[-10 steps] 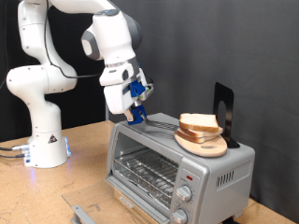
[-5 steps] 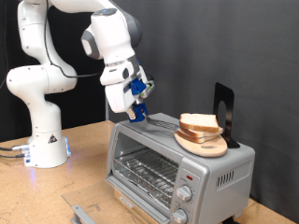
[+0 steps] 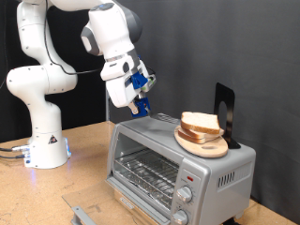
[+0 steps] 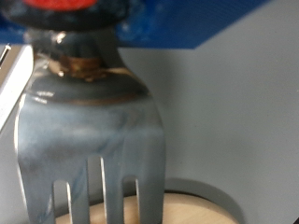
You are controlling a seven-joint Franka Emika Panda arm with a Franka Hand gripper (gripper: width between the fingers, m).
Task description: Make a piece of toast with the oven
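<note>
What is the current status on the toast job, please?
Gripper above oven top, carrying a slotted spatula. Toast on wooden plate atop oven. Oven door open.

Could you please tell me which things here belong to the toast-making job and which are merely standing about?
Part of the job:
- pieces of toast, lying on the round wooden plate
- oven, door open, wire rack bare
- gripper, above the oven top, carrying a slotted spatula

Just standing about:
- black upright object behind the plate
</note>
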